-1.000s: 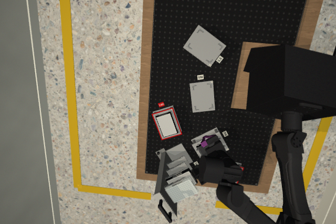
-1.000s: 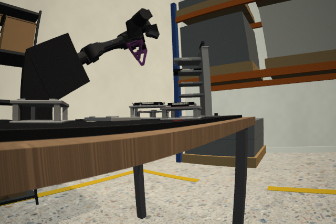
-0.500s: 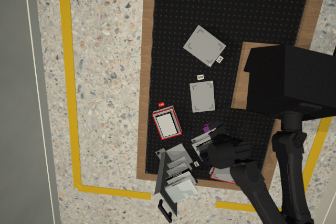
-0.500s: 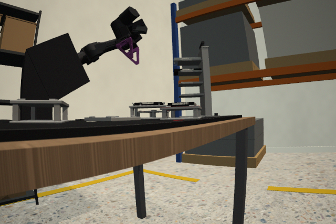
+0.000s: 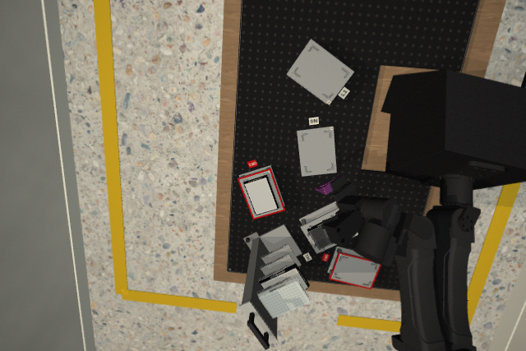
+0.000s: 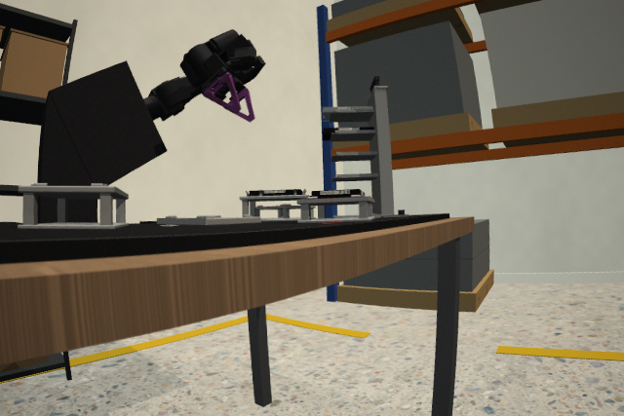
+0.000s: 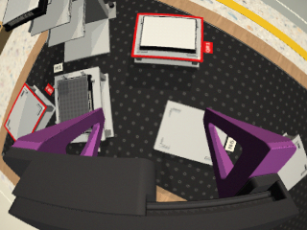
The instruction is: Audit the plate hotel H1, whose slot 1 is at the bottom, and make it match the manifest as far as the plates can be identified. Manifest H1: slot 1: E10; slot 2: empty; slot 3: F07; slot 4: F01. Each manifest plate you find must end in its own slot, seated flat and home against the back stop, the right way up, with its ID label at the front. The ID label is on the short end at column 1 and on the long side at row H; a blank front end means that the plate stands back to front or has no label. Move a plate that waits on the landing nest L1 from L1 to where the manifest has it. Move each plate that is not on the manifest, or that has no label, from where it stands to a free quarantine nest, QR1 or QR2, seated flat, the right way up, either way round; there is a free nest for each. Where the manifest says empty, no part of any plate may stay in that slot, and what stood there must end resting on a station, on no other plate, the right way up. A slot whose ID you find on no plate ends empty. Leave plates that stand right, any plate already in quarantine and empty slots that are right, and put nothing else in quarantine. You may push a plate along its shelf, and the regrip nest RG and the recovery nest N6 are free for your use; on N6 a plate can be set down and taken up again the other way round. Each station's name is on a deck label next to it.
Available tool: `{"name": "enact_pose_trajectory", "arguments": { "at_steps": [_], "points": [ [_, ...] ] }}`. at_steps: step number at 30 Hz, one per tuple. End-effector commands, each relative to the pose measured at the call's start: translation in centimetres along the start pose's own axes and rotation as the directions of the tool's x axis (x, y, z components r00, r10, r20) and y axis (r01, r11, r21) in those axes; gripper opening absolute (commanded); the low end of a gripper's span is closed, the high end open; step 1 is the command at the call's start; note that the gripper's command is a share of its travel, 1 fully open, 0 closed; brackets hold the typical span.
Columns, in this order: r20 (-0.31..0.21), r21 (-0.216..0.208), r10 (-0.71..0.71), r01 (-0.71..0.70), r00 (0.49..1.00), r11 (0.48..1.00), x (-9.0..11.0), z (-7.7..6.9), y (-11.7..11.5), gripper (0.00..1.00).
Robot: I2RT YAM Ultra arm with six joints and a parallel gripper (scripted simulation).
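Observation:
The plate hotel H1 (image 5: 253, 270) (image 6: 381, 149) stands at the deck's edge. A white gridded plate (image 5: 283, 297) sits in its top slot and a dark-edged plate (image 5: 283, 275) in the slot below; the two lower shelves look bare. A dark plate (image 5: 319, 237) (image 7: 72, 92) lies on the raised regrip nest. A white plate (image 5: 260, 195) (image 7: 168, 34) lies in a red-framed quarantine nest. The other red-framed nest (image 5: 355, 270) (image 7: 26, 111) is bare. My gripper (image 5: 327, 187) (image 6: 236, 101) (image 7: 153, 113) is open and empty, high above the deck between the regrip nest and N6.
The grey N6 nest (image 5: 316, 150) (image 7: 186, 133) and the L1 nest (image 5: 319, 70) hold no plate. The black base box (image 5: 454, 122) (image 6: 96, 130) stands on the wooden tabletop at a cut-out in the deck's edge. My arm hides part of the regrip nest in the overhead view.

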State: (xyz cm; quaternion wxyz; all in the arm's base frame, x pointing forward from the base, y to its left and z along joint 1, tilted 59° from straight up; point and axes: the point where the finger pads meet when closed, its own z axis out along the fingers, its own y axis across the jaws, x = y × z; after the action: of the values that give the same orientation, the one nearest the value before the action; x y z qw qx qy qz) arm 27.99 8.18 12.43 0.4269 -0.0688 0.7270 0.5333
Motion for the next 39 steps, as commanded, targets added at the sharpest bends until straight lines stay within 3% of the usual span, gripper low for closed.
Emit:
{"name": "enact_pose_trajectory", "arguments": {
  "at_steps": [1, 5, 39],
  "points": [
    [0.109, -0.015, -0.132, 0.135, 0.985, 0.991, -3.18, -0.28, 1.87, 1.0],
    [0.14, -0.018, -0.127, 0.13, 0.982, 0.991, -3.03, -0.22, 1.89, 1.0],
    [0.14, -0.018, -0.127, 0.13, 0.982, 0.991, -3.03, -0.22, 1.89, 1.0]
  ]
}}
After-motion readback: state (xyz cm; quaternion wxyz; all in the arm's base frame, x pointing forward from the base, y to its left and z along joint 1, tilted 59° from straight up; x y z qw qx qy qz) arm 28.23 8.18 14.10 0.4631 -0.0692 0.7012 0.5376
